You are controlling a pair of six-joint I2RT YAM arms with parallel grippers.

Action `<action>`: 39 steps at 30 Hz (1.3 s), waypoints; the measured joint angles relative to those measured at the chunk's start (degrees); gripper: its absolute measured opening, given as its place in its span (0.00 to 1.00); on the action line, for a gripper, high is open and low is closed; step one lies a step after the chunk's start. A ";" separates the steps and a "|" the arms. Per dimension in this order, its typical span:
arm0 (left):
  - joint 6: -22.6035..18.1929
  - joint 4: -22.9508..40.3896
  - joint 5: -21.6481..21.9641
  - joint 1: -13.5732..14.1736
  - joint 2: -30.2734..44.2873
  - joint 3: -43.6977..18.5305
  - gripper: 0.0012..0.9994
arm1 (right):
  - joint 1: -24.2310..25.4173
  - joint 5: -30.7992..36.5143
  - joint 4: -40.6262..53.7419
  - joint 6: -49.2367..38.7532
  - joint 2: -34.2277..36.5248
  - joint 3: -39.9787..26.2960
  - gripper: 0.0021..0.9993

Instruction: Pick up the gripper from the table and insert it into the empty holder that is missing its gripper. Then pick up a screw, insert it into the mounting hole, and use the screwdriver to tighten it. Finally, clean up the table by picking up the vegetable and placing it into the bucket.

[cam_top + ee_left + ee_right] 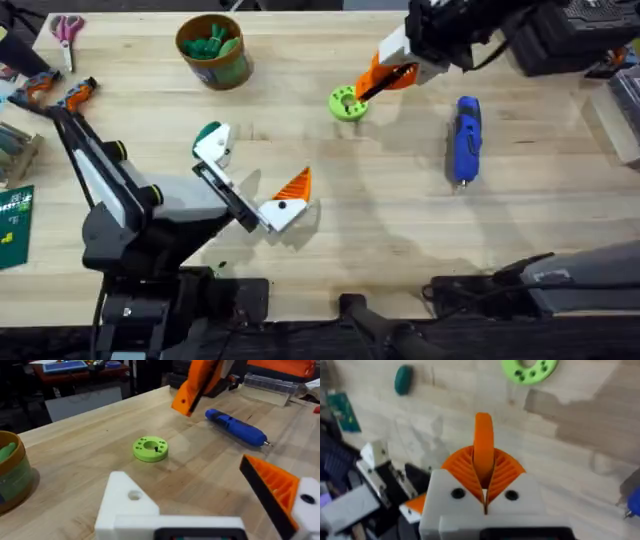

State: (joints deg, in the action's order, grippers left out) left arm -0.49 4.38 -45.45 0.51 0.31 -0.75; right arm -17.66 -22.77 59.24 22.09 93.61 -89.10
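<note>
- Right end effector is up over the far side of the desk, just beside the lime-green disc.
- Its two orange ribbed pads are pressed together on the gripper, the slim orange finger piece, which sticks out from between them and points down toward the wood.
- From the left wrist view, that same orange piece hangs in the air above the desk, clear of the surface, with the disc lying flat below and nearer.
- Left end effector sits low near the middle of the desk, and it is spread wide.
- One side of it is the holder, a plain white block with a bare mounting hole; the other side is a twin white block carrying an orange wedge.
- The dark green vegetable lies on the desk right by the holder; I can't tell if they touch.
- The blue screwdriver lies flat on the right side, well apart from the left arm, tip toward the near edge.
- The bucket stands at the far left-centre, olive wall, yellow-brown rim, with green items inside.
- Pink-handled scissors rest at the far left corner.
</note>
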 joint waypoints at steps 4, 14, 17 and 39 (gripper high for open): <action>-0.01 0.02 -0.02 0.00 -0.01 0.00 0.99 | -0.02 -4.00 5.09 -4.16 -1.95 -0.02 0.01; -0.01 0.07 -0.29 0.00 0.01 0.00 0.99 | -1.57 -8.15 -10.29 -5.59 -10.00 15.13 0.01; -0.01 0.11 -1.01 0.00 -0.01 0.00 0.99 | -1.23 -13.21 -19.57 -5.35 -11.88 22.24 0.01; -0.02 0.33 -3.12 0.00 -0.01 0.00 0.99 | -1.96 -58.58 -50.37 -5.70 3.14 33.14 0.01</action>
State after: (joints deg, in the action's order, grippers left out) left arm -0.51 4.71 -48.57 0.51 0.30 -0.75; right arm -19.62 -81.34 8.87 16.39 96.75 -55.96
